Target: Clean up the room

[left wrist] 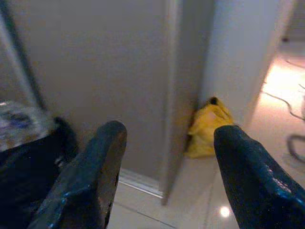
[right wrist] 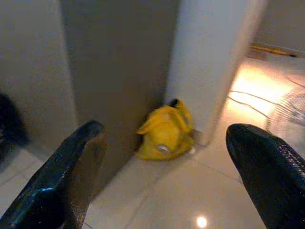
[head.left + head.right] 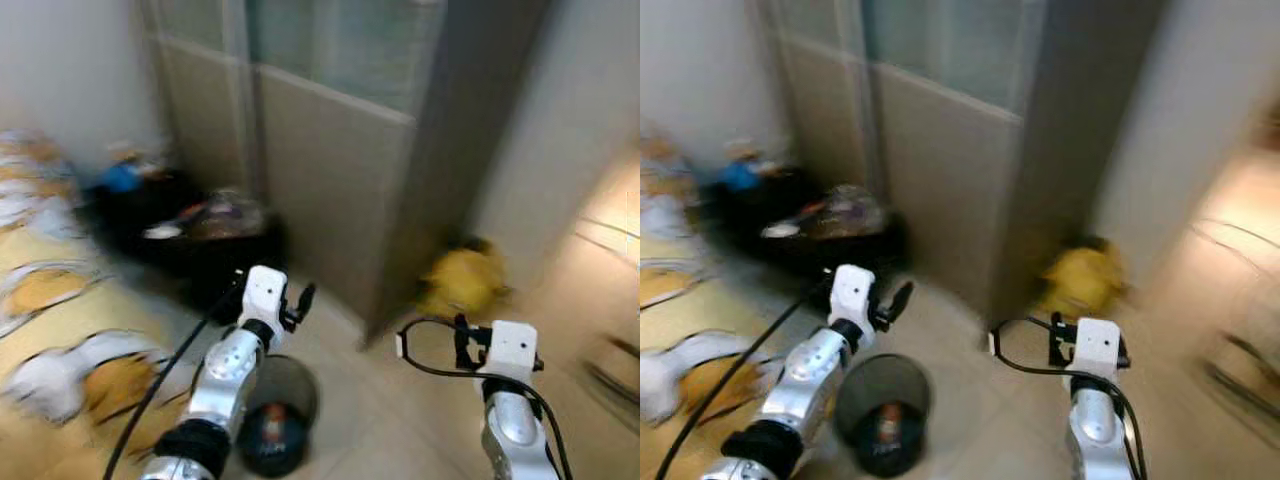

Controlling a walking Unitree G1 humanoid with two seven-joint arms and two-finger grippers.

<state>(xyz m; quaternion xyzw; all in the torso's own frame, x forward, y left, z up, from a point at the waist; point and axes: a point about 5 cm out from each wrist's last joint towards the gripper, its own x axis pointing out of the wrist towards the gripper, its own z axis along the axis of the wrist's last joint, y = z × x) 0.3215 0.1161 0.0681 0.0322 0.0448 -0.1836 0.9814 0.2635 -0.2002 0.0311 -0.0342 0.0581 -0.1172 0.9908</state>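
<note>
A pale tiled floor (image 3: 400, 400) runs across the lower half of the head views, brighter toward the right edge. A yellow bag (image 3: 462, 278) lies on it right of centre, slumped in the corner where a grey panel (image 3: 330, 190) meets the white wall (image 2: 209, 62). At bottom centre a round dark bin (image 3: 280, 412) stands on the tiles with a reddish item inside. In the upper left a low black pile of clutter (image 3: 190, 235) sits against the panel. Along the left edge a yellow and white patterned bed cover (image 3: 60, 330) spreads out, blurred. Thin cables (image 2: 248, 102) trail over the bright floor at the far right.
</note>
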